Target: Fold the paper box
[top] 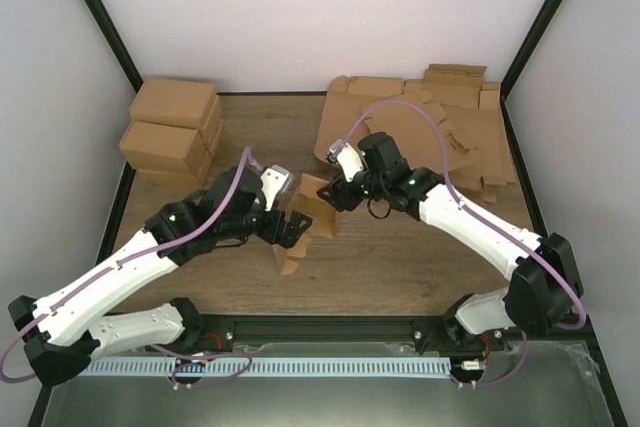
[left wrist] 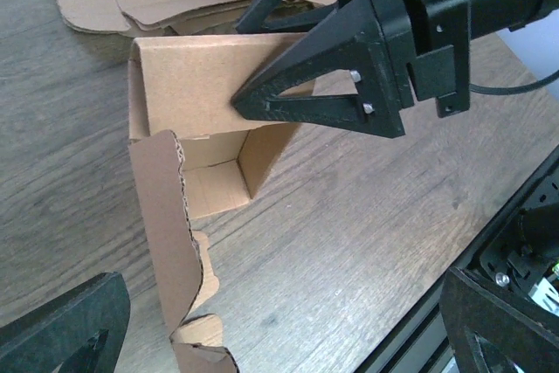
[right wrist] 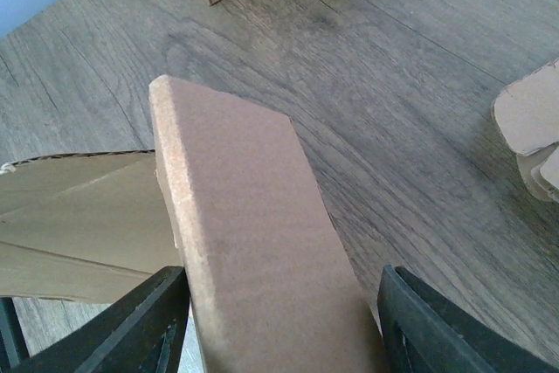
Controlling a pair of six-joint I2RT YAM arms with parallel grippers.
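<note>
We see the paper box (left wrist: 201, 67) in plain mid-brown cardboard, unprinted. Its cut edges show a fine wavy fluting in a paler tan. The left gripper (top: 288, 225) and the right gripper (top: 338, 197) are matt black. The arms (top: 110, 282) are white with black joints, and each carries a small green light and a lilac cable (top: 395, 101). The table (top: 400, 267) is grey-brown, streaked with a darker wood grain. The stacked cartons (top: 170, 132) and the flat cardboard blanks (top: 440, 127) are the same plain brown as the box. The walls (top: 300, 7) are off-white and the frame posts (top: 100, 17) are black.
</note>
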